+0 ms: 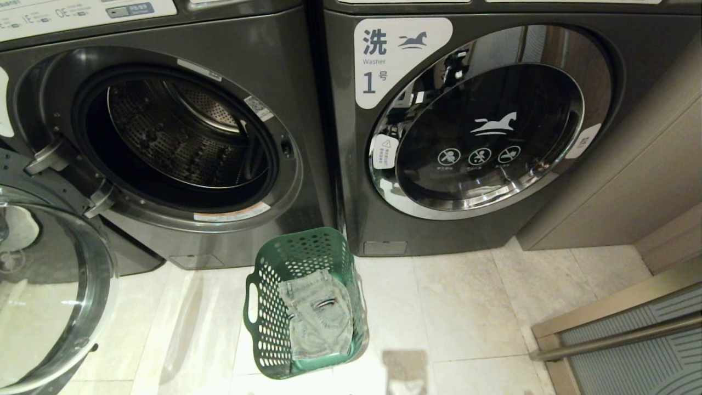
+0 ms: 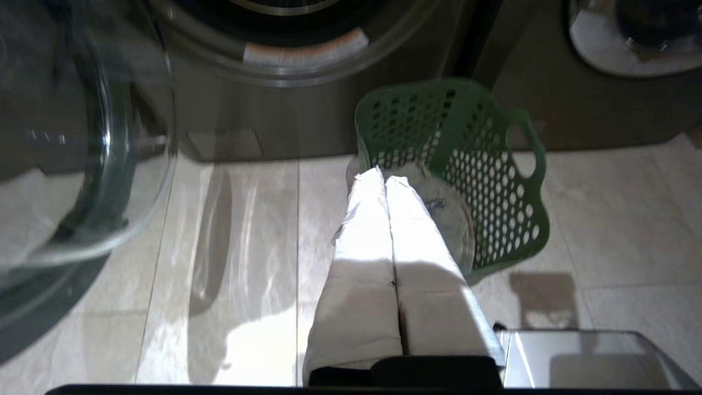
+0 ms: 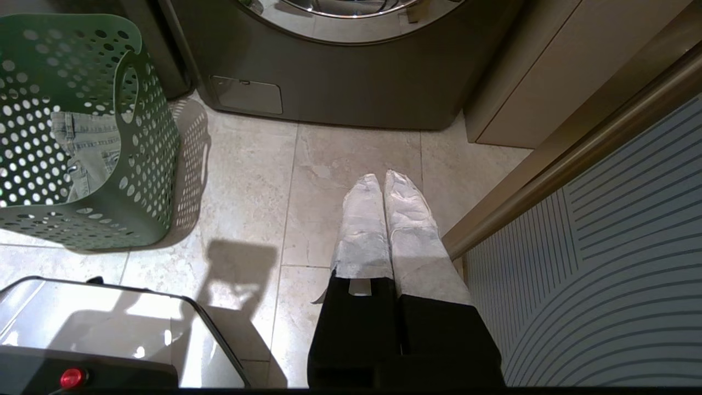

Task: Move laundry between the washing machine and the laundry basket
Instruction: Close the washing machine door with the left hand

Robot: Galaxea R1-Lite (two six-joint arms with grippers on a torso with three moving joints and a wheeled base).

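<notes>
Green laundry basket (image 1: 305,307) (holding laundry (image 1: 318,315)) stands in front of two washers.

**A shared laundry room**

I'm looking at two dark grey front-loaders side by side: the washing machine (image 1: 181,137) with its door open, and a neighbour (image 1: 471,131) tagged "1 Washer". A green laundry basket (image 1: 274,307) sits on pale floor tiles (image 1: 482,312).

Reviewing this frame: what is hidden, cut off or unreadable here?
- Drum, head view: its bottom is hidden by the door ring, so whether anything lies inside is unclear.
- Open door, head view: cut off by the left edge.
- Laundry, every view: partly masked by the basket walls; the left tool covers part of it in the left wrist view.
- Both arms: outside the head view.
</notes>
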